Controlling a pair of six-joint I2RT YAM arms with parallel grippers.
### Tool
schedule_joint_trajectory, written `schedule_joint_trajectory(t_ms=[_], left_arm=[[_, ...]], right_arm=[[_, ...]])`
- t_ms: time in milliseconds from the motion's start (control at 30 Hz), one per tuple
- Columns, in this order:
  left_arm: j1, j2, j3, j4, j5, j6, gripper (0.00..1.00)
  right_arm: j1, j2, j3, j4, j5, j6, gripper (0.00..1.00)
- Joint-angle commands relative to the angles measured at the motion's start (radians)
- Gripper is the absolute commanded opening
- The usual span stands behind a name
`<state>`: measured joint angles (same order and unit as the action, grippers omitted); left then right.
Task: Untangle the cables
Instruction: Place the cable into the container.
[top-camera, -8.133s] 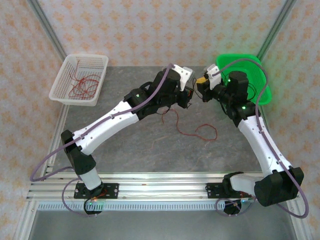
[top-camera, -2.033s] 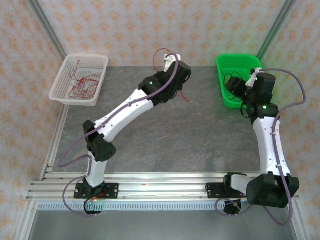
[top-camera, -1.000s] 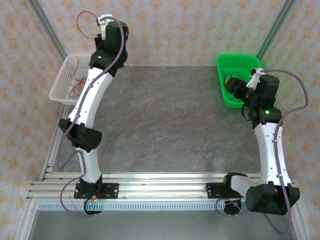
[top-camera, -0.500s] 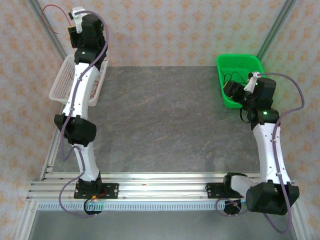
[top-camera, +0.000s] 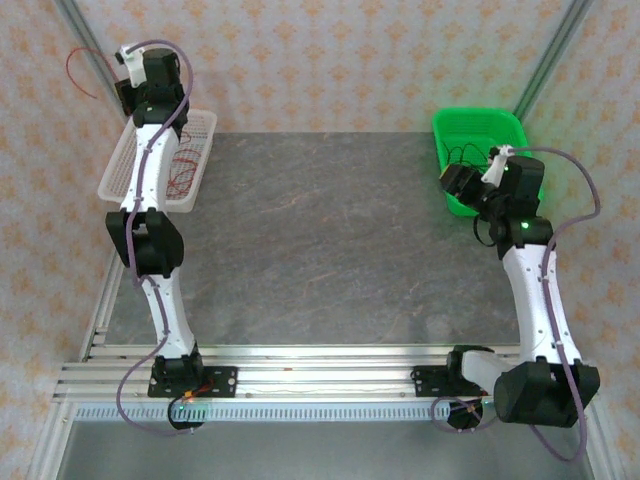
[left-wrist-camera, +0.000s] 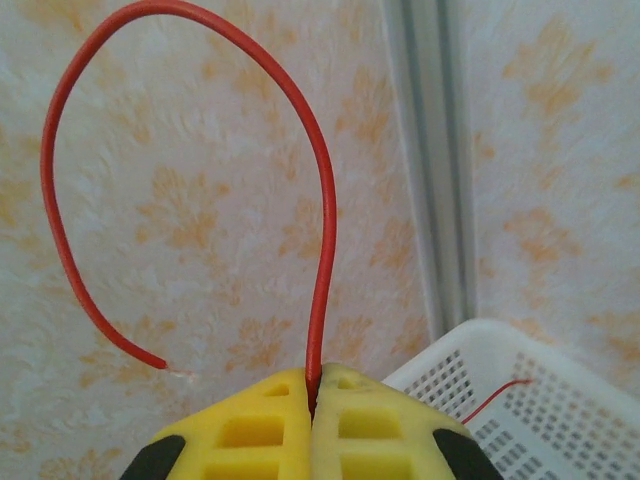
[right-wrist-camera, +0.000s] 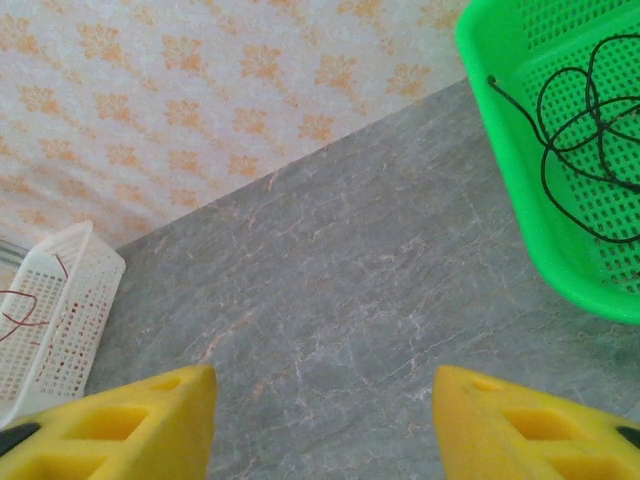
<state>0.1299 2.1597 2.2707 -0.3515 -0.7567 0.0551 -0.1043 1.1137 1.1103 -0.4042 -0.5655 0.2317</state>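
Grey table (top-camera: 330, 240) carries two baskets: a white basket (top-camera: 112, 188) at far left with loose red cables (top-camera: 180, 170), and a green basket (top-camera: 478, 118) at far right with black cables (right-wrist-camera: 543, 150). The right gripper (right-wrist-camera: 325, 400) hangs spread wide and empty just beside the green one. The left gripper (left-wrist-camera: 312, 385), high over the white basket's far end, is clenched on a single red cable (left-wrist-camera: 325, 200). This looks like the drop-off step of sorting; the next move likely calls for lowering inside the rim and letting go. The cable's length runs straight out from the pads, then arches left, its free tip curling back down.
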Motion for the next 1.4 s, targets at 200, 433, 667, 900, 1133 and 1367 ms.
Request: schedule_joint_trajectory(t_ms=[200, 433, 667, 900, 1133, 1367], left_arm=[[0.049, 0.055, -0.168, 0.015, 0.098, -0.095, 0.0], [0.018, 0.015, -0.339, -0.036, 0.353, -0.143, 0.0], [0.007, 0.076, -0.309, -0.2, 0.412, -0.208, 0.0], [0.019, 0.114, -0.281, -0.236, 0.419, -0.246, 0.0], [0.057, 0.134, -0.229, -0.286, 0.511, -0.285, 0.0], [0.057, 0.135, -0.184, -0.312, 0.542, -0.286, 0.56]], right_arm=[[0.017, -0.002, -0.043, 0.03, 0.007, 0.024, 0.58], [0.05, 0.019, -0.032, 0.016, 0.041, 0.032, 0.56], [0.135, 0.058, -0.018, 0.005, 0.108, 0.021, 0.56], [0.176, 0.061, -0.018, 0.006, 0.13, 0.017, 0.56], [0.178, 0.061, -0.025, 0.008, 0.134, 0.017, 0.56], [0.181, 0.083, -0.013, 0.007, 0.13, 0.014, 0.56]])
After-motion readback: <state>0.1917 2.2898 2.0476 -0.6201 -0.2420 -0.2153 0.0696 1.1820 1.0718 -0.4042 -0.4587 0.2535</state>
